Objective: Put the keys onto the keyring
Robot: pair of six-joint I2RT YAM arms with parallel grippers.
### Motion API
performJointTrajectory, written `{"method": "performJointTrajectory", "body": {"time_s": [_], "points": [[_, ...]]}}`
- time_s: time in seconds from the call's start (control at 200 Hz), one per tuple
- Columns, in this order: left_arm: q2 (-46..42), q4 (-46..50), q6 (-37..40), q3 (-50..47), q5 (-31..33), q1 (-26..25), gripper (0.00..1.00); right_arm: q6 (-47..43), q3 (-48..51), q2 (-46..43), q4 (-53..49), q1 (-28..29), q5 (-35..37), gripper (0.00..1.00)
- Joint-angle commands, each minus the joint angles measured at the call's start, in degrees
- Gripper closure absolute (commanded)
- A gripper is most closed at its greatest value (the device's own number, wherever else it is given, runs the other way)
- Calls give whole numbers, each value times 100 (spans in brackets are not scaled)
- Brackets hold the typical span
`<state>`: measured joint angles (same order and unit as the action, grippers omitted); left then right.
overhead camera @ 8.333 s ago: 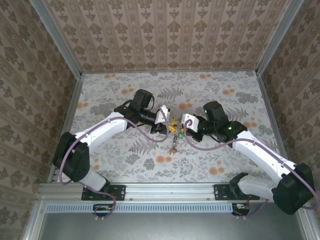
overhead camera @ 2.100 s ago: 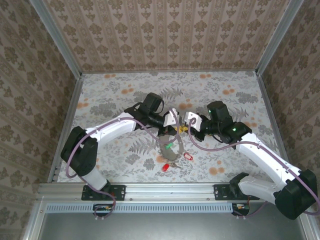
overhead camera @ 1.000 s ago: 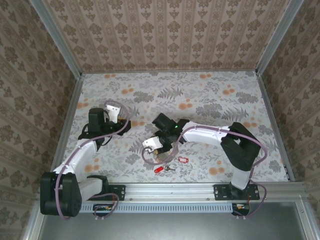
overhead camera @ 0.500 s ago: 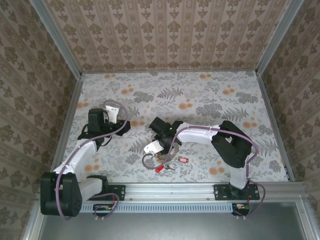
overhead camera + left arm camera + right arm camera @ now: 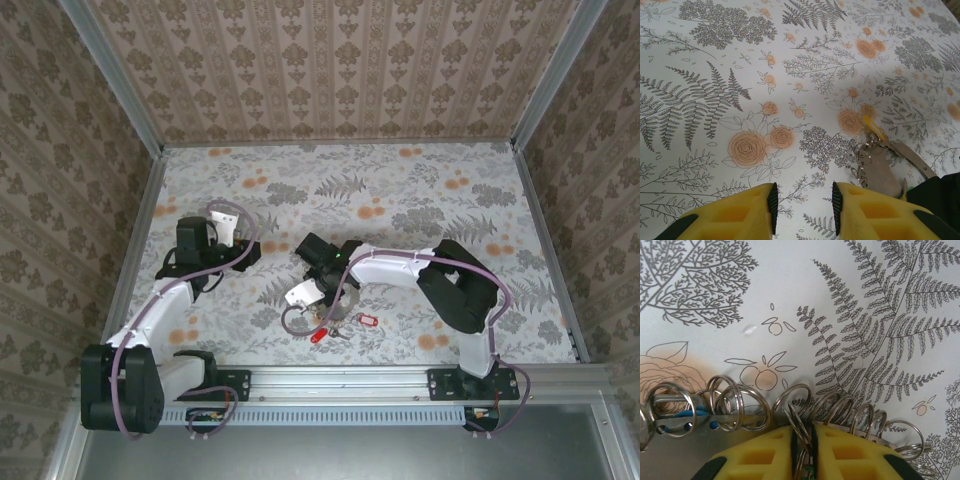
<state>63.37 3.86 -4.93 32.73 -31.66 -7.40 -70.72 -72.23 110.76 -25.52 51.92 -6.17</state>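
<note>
right gripper (image 5: pixel 802 434) | pinches small rings (image 5: pixel 796 419) | strung along keyring (image 5: pixel 685 421)

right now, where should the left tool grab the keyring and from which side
Take the keyring by its bare grey band, clear of the small split rings bunched where the right tool pinches. It lies flat and thin on the table, so the left tool likely does best coming straight down, closing across the band's narrow width.
</note>
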Motion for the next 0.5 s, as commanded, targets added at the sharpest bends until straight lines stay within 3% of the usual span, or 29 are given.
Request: {"method": "performJointTrajectory", "body": {"time_s": [0.0, 0.5], "points": [[-44, 45, 61, -30, -6, 30, 63, 39, -149, 125, -194, 17, -62, 83], [-148, 111, 350, -41, -207, 28, 66, 594, -134, 14, -346, -141, -789, 98]]}}
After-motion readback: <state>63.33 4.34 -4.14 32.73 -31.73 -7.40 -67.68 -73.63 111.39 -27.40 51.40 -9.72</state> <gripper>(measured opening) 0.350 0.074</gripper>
